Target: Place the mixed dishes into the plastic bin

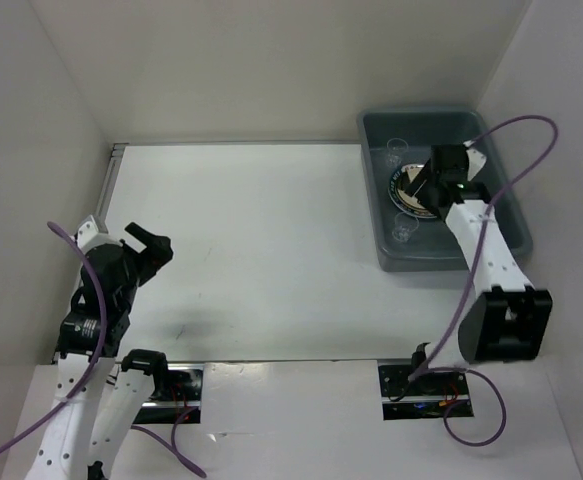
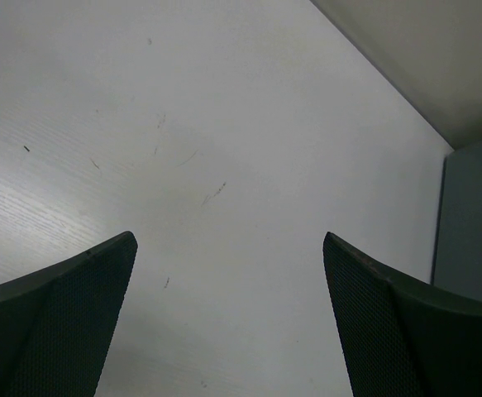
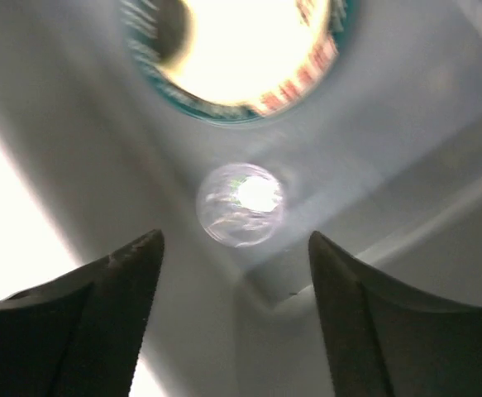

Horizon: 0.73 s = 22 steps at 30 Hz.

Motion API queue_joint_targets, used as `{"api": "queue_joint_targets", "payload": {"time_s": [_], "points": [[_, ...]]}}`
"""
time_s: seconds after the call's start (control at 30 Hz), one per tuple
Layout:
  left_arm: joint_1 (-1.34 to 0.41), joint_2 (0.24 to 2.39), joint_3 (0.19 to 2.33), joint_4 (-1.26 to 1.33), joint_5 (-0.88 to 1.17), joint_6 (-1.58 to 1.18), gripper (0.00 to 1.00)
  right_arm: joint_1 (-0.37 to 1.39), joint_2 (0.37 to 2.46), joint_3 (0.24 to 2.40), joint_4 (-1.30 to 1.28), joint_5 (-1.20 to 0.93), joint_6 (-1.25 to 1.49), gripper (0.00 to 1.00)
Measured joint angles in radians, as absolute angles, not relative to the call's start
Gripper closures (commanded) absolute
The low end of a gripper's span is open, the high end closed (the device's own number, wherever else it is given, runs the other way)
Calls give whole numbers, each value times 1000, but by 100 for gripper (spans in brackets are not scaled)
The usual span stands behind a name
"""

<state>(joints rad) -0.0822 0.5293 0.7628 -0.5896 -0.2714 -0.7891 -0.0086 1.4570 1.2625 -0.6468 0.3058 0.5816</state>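
Note:
The grey-blue plastic bin [image 1: 499, 225] stands at the table's far right. Inside it lie a plate with a teal-and-red rim [image 1: 403, 188] and small clear cups [image 1: 404, 229]. My right gripper [image 1: 433, 183] hangs open and empty over the bin's middle. In the right wrist view the plate [image 3: 249, 50] is at the top and one clear cup [image 3: 241, 204] sits on the bin floor just beyond my open right gripper [image 3: 236, 265]. My left gripper [image 1: 149, 245] is open and empty over bare table at the left; it also shows in the left wrist view [image 2: 228, 256].
White walls enclose the table on three sides. The bin's side wall [image 2: 472, 215] shows at the right edge of the left wrist view. Another clear cup [image 1: 395, 150] sits at the bin's far end.

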Motion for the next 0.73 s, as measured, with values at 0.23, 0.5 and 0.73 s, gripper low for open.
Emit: {"api": "queue_joint_targets", "payload": {"time_s": [0.23,0.5,0.73], "points": [[-82,511,763,-574,-268,-788,0,-9,1028,1243,-630,194,568,0],[-82,512,763,-567,-258,-787,0,56,912,965,-575,-355,505,0],[-82,514,760,-554,-258,-788,0,152,881,895,-616,-574,421,0]]}}
